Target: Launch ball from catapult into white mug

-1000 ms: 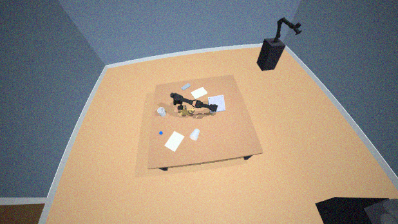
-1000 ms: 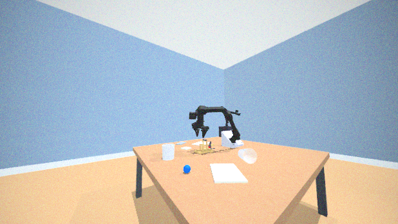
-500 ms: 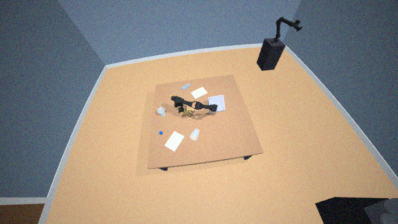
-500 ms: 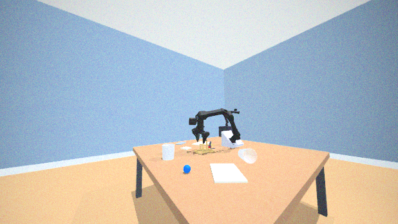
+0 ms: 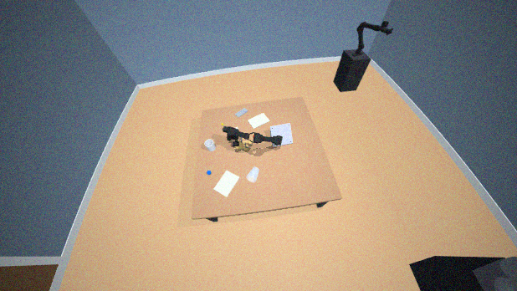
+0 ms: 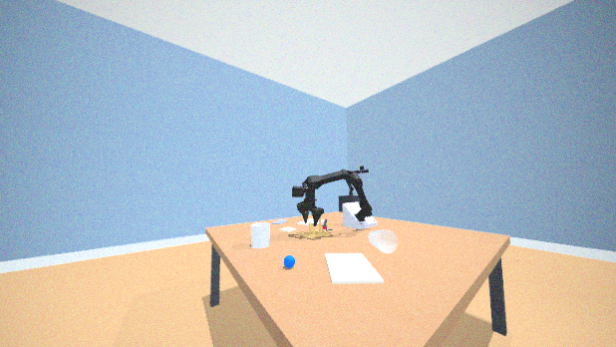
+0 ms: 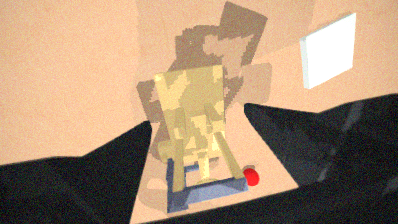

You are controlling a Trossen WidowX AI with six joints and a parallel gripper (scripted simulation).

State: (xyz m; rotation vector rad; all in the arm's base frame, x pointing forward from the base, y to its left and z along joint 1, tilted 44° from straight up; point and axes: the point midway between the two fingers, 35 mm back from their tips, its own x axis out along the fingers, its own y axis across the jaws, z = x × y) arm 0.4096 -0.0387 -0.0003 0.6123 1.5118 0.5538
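Note:
The tan catapult (image 5: 243, 148) (image 6: 311, 235) (image 7: 197, 82) stands near the arm, with a blue-grey bar at its near end in the wrist view. My gripper (image 6: 310, 223) (image 7: 198, 116) is open and empty, its fingers spread to either side above the catapult. A red ball (image 7: 251, 177) lies close beside the catapult's near right corner. A blue ball (image 5: 209, 172) (image 6: 289, 261) lies apart on the table. The white mug (image 5: 210, 145) (image 6: 260, 235) stands upright to the left of the catapult in the top and exterior views. Whether anything sits in the catapult's cup is unclear.
A pale translucent cup (image 5: 253, 174) (image 6: 383, 241) lies on its side. A white slab (image 5: 226, 183) (image 6: 354, 267) lies near the blue ball, another white slab (image 5: 258, 120) and a grey slab (image 5: 241, 112) farther back. A pale block (image 5: 285, 129) stands by the arm's base.

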